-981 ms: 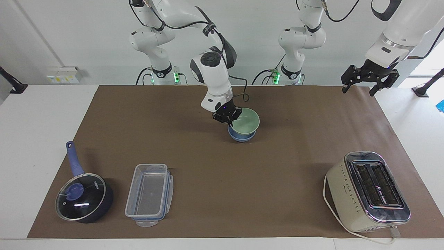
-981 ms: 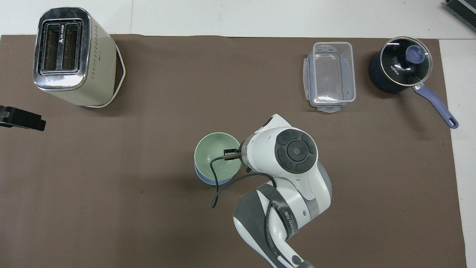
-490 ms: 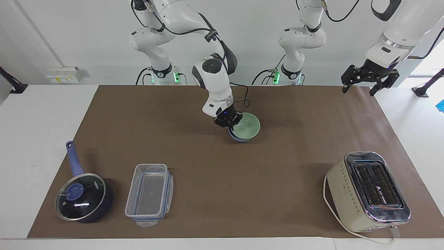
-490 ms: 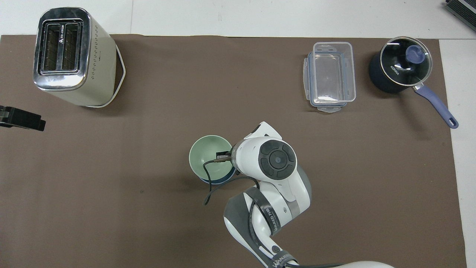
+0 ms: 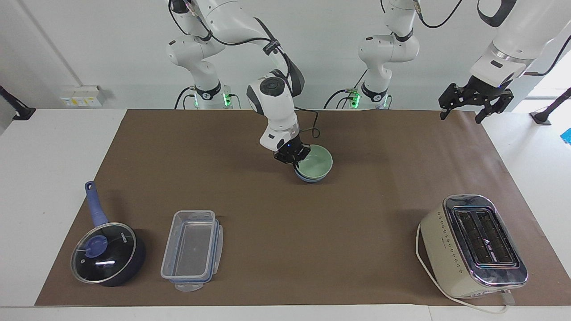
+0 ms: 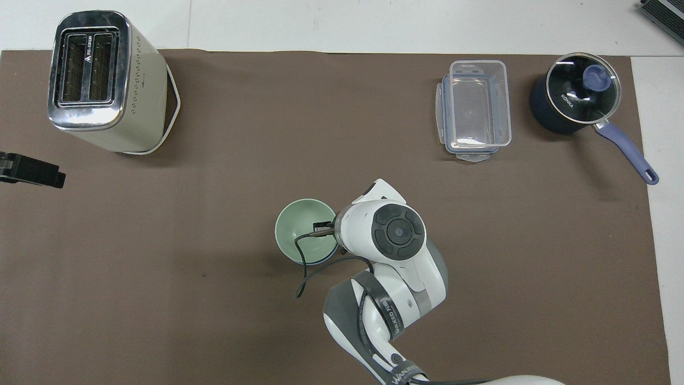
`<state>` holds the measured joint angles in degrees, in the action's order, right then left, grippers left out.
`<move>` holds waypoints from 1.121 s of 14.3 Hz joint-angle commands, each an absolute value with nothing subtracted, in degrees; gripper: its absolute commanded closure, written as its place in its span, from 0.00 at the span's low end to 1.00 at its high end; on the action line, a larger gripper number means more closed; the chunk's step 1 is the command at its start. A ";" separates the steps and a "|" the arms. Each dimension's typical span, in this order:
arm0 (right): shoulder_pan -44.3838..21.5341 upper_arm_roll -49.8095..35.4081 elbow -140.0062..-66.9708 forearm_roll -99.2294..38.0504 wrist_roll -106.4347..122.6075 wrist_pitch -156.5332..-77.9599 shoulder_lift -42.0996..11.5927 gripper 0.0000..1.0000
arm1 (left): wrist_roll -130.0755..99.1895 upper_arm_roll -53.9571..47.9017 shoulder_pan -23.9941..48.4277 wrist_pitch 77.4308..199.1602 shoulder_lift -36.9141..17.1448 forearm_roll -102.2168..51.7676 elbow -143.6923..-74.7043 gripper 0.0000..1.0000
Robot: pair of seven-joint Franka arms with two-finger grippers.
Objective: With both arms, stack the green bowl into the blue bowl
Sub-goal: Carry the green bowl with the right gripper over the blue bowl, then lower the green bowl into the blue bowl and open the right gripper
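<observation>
Green bowl (image 5: pixel 316 164) upright, mouth up, nested in blue bowl (image 5: pixel 311 179); right tool (image 5: pixel 294 163) pinches its rim; left tool (image 5: pixel 464 113) spread wide

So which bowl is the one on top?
The green bowl is on top. It sits nested inside the blue bowl, which only peeks out underneath, and the right gripper is shut on the green bowl's rim.

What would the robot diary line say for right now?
right gripper: shut on pale mint-green bowl rim | green bowl: nested in light blue bowl | left gripper: open, waiting raised over the table's left-arm end
</observation>
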<state>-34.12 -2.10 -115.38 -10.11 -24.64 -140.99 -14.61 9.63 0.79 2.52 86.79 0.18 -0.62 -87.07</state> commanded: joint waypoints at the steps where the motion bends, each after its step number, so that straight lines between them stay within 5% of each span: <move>1: -34.28 -2.11 -117.25 -11.43 -25.66 -141.42 -12.74 1.00 | 10.20 0.18 1.58 85.25 0.26 -0.09 -86.04 0.00; 2: -34.28 -2.11 -117.25 -11.51 -25.66 -141.42 -12.74 1.00 | 10.20 0.18 1.58 85.25 0.26 -0.09 -86.04 0.00; 5: -34.28 -2.11 -117.16 -11.43 -25.66 -141.33 -12.74 0.60 | 10.20 0.18 1.58 85.25 0.35 -0.09 -86.04 0.00; 7: -34.28 -2.11 -116.64 -11.43 -25.49 -141.33 -12.92 0.03 | 10.20 0.18 1.58 85.25 0.35 -0.09 -86.04 0.00; 12: -31.66 -1.06 -114.00 -10.11 -25.14 -140.11 -10.91 0.00 | 10.20 0.18 1.58 85.25 0.26 -0.09 -86.04 0.00; 16: -24.71 -1.14 -109.70 -1.95 -24.61 -129.14 -6.95 0.00 | 10.20 0.18 1.58 85.25 0.26 -0.09 -86.04 0.00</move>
